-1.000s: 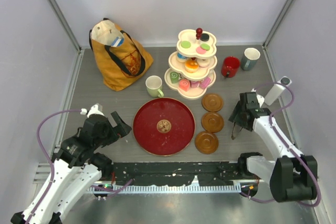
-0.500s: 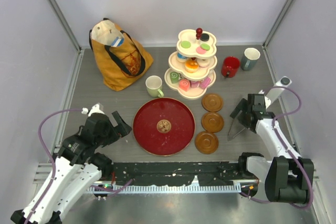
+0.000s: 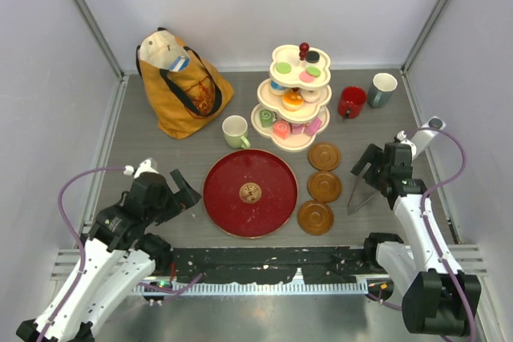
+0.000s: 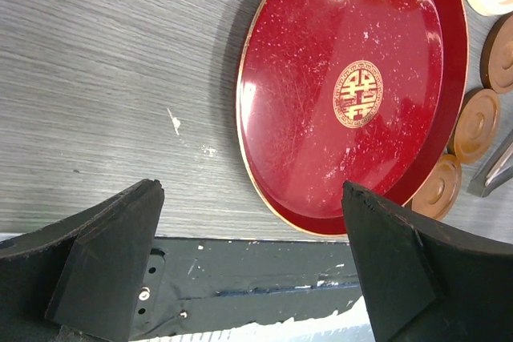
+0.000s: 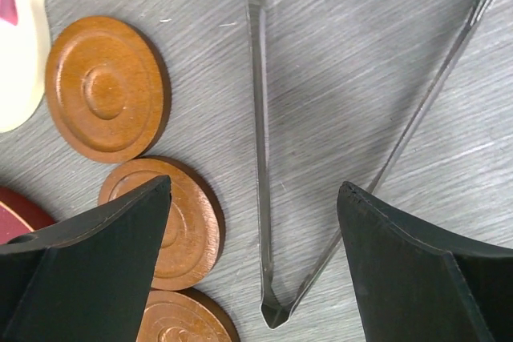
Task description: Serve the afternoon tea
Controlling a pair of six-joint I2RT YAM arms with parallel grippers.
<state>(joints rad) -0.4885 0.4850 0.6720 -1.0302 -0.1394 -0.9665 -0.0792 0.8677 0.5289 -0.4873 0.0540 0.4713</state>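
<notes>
Between pale walls (image 3: 256, 6), grey woodgrain tabletop (image 3: 152, 159).

Top cam overhead; wrist cams low, share coasters (image 5: 107, 89).

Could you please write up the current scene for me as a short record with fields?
left gripper: open, empty, left of the red tray
right gripper: open, empty, over the tongs lying on the table
red tray: nothing on it
pastries: on the tiered stand
mugs: pale green mug, red mug, grey-blue mug, all standing on the table
wooden coasters: three, bare, right of the red tray
</notes>
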